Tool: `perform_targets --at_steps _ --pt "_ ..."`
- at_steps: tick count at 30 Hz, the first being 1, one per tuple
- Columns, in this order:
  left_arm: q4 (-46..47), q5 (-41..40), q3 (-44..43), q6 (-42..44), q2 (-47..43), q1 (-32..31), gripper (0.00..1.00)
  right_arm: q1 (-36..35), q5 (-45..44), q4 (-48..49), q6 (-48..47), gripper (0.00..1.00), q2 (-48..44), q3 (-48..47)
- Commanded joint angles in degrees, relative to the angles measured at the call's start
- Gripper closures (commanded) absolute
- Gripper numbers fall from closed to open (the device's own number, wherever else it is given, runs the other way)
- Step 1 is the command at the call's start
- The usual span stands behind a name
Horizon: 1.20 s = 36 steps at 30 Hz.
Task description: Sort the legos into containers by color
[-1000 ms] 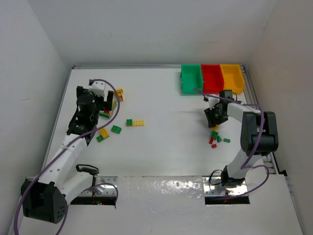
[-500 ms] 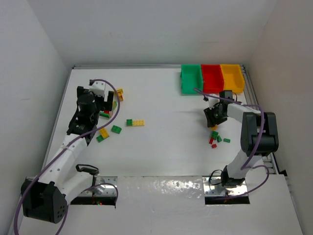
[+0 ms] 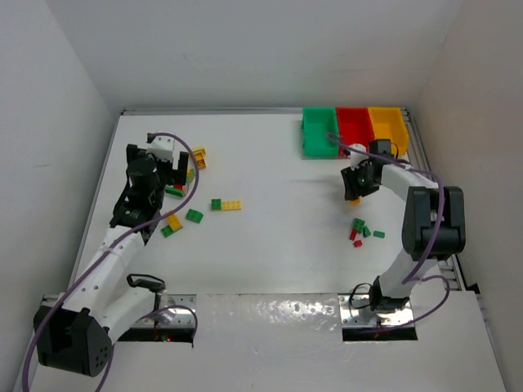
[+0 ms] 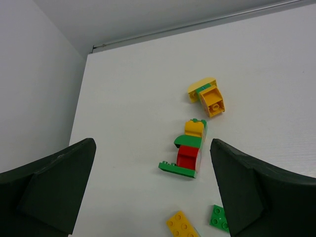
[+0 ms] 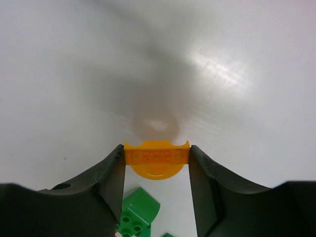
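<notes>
R gripper was shut narrow on a rounded yellow lego, pinched by its flat studded edge w/ the curved side hanging down. It appeared to hang above the table, prob. so the piece can clear a bin rim. It sat near the red bin, on that bin's near side and offset from the yellow-orange bin.

Red bin touched the yellow-orange bin, and the green bin came after it. A drop too early, or off to that side, could land in red, I'd judge. The arm's purple cable looped across the fronts of the green and red bins, but not the yellow-orange bin.

Loose green and red legos lay further out on the red bin's near side, below the gripper. One green brick showed under the fingers.

L gripper stood wide open, well apart from the yellow-orange bin across the table. It was over a stacked yellow-green-red piece w/ other yellow and green bricks nearby.
</notes>
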State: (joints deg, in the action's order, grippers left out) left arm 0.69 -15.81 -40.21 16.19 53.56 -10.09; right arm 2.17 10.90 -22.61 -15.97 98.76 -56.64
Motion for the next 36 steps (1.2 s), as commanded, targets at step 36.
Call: perform_targets --at_steps 36 --pt "-0.60 -2.91 0.92 -3.00 2.69 -0.46 0.00 -2.79 -59.49 32.54 24.85 0.68 33.24 -51.19"
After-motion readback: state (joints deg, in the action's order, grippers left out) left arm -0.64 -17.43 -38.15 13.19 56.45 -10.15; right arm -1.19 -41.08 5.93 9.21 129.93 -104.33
